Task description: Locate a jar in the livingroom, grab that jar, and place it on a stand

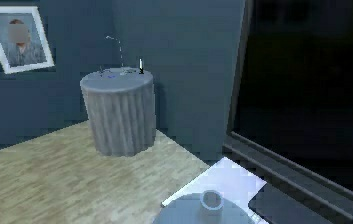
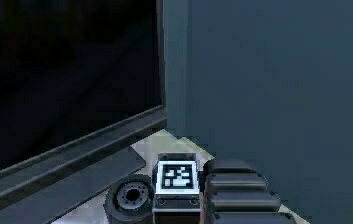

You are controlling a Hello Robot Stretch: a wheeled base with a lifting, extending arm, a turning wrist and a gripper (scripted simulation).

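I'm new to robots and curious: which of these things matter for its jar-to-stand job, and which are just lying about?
Job in hand: pale jar; round grey stand; pincer.
Lying about: wall picture; dark screen; white sheet.

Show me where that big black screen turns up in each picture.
Forward view: the black screen takes up the right side, from the top edge down.
Arm side view: the black screen covers the left half.
Shared landmark: the blue wall that borders the screen's upright edge.
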